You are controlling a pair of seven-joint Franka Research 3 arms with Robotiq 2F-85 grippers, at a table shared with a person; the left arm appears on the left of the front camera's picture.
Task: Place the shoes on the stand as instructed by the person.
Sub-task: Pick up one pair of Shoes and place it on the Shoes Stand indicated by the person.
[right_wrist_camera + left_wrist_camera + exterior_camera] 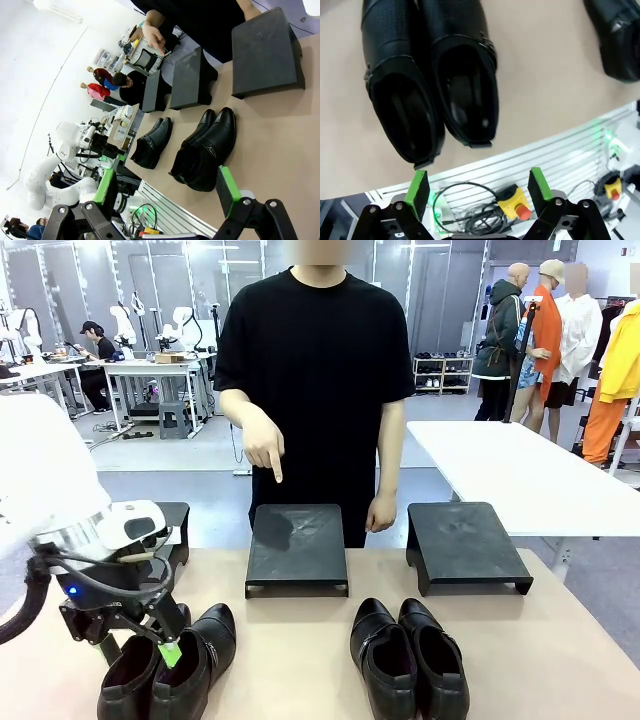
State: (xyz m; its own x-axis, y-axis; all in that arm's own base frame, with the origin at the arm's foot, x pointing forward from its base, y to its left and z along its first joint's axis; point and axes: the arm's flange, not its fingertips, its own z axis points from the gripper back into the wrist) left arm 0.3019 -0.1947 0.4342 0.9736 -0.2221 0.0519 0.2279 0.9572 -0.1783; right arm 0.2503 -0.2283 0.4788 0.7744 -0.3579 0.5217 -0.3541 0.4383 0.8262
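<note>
Left gripper [160, 645] hangs just above the heel ends of the left pair of shoes [175, 670], its green pads wide apart with nothing between them. Seen from its wrist, the two shoes lie directly ahead of its fingers, side by side and touching, openings up and heels toward it. That looks deliberate: the open collars face the robot, so a pad could slip inside a shoe and pinch its back wall. One pad sits almost under a heel tab, which suggests the approach is nearly lined up, though no contact has been made.

Beyond this gripper and off to its right, the person's hand [265, 445] points a finger straight down at the middle stand [296, 548]. I take that as the instruction: this stand is where the pair should go. Another stand [175, 525] sits straight beyond the gripper, partly hidden by the arm, and a third stand [465, 545] is farther right. All three line the far edge of the table [300, 660], close to the person and clear of the shoes.

Right gripper [167, 187] is likewise spread and empty, held back over the near edge. The right pair of shoes [205, 150] lies ahead of it, heels toward it too, apparently waiting its turn.
</note>
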